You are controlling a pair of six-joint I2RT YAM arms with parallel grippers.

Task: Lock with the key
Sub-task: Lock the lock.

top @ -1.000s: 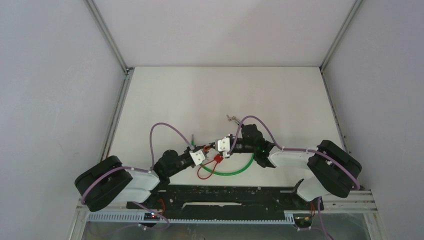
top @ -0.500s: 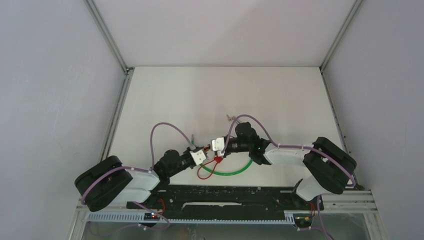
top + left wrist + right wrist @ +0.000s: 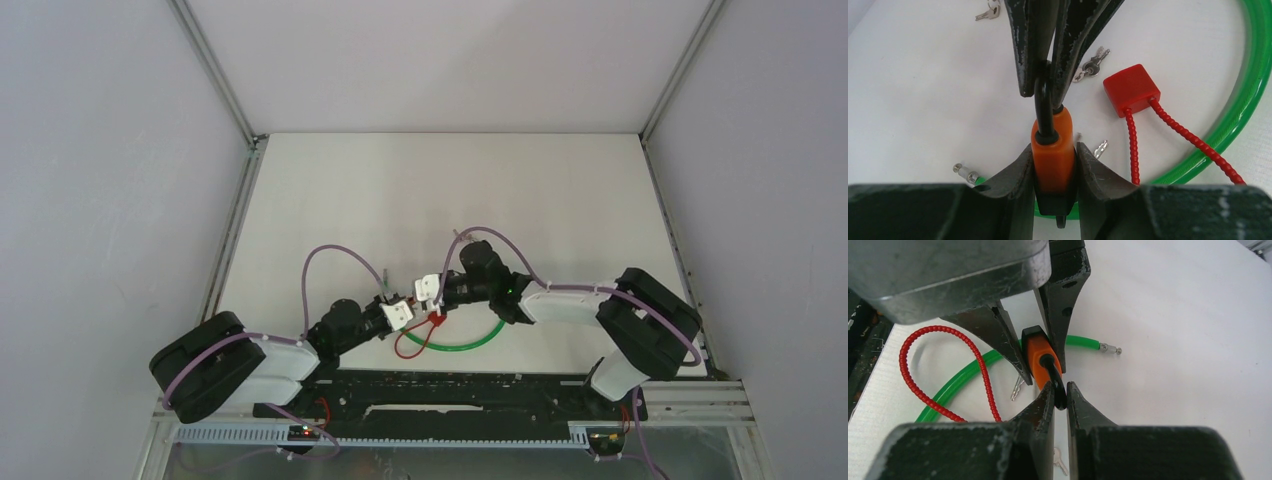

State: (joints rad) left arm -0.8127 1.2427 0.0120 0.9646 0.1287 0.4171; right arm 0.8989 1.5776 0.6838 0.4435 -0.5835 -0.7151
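Over the last second, the right arm has kept its gripper at the orange padlock point(image 3: 1052, 150), which the left gripper point(image 3: 1054, 155) holds above the table point(image 3: 923, 100) at the same spot as before

1. Grip state. The left gripper is pinching the padlock's orange body, one finger on each flat side. The right gripper point(image 3: 1059, 390) is pressed almost together on the black shackle point(image 3: 1042, 110), with the loop nipped between its tips.

2. Meaning for the task. Both grippers are now committed to the padlock – neither carries a key. Judged from this, the step in hand concerns the shackle, and the key step is not yet begun.

3. Orientation. The padlock's long axis runs along the line between the two grippers. The shackle end points at the right gripper; the black base points back toward the left wrist.

4. Surroundings, taken from the padlock outward. A single key point(image 3: 1102, 148) lies just beside the padlock. A pair of keys point(image 3: 1091, 66) and the red cable lock point(image 3: 1131, 90) lie near it. The green cable point(image 3: 1245, 100) curves round beyond the red lock, and another key bunch point(image 3: 989, 10) lies well apart from the padlock
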